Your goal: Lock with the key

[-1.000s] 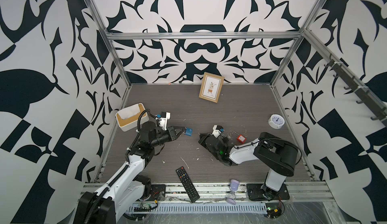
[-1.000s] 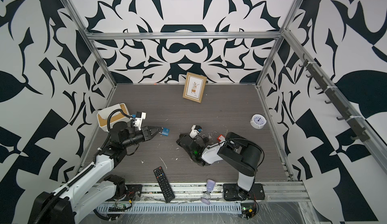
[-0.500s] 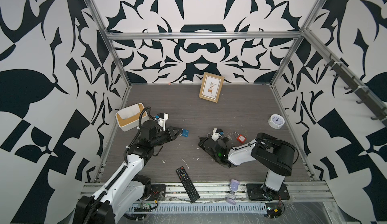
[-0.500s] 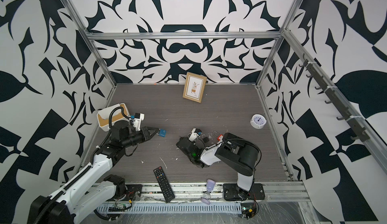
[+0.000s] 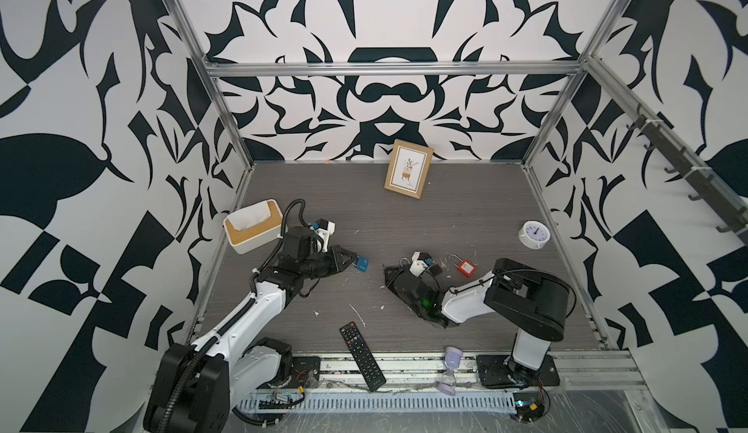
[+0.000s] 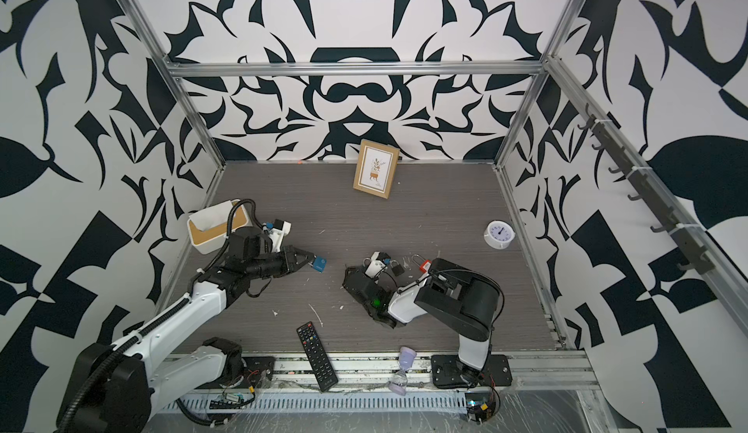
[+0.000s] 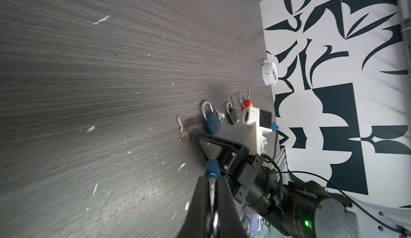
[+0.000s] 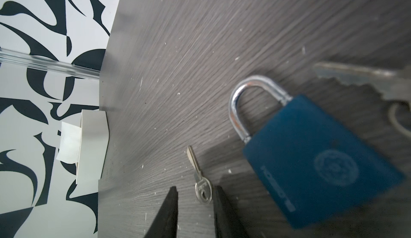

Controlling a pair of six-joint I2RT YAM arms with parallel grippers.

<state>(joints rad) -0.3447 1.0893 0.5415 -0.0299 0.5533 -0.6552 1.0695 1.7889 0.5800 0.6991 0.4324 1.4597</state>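
**Operator:** What did the top views show?

**Observer:** In both top views your left gripper (image 5: 353, 263) was clenched on a light-blue square padlock (image 5: 362, 264). It reached out over the grey wood-grain table (image 5: 445, 192), near the white-and-wood tissue box (image 5: 253, 230). Your right gripper (image 5: 387, 270) sat low near the middle, tips turned toward the left one and well apart from it. A red padlock (image 5: 465, 267) lay on the table close to that arm. The key was too small to pick out there.

**Operator:** And the left wrist view?

**Observer:** Your left fingers (image 7: 198, 208) pinched the padlock by its silver shackle, and the blue body stuck out past the tips. Beyond them a small silver key (image 7: 182, 130) lay on the table just off your right gripper's tip. Past it, a dark-blue padlock (image 7: 210, 120), a black padlock (image 7: 231, 115) and the red one lay in a row.

**Operator:** The right wrist view?

**Observer:** Your right fingers (image 8: 169, 214) stood parted and grasped nothing. The key lay flat with its round head between the tips and its blade pointing away from them. The dark-blue padlock lay flat just beside it, apart from it. A second key (image 8: 355, 75) showed blurred behind that padlock.
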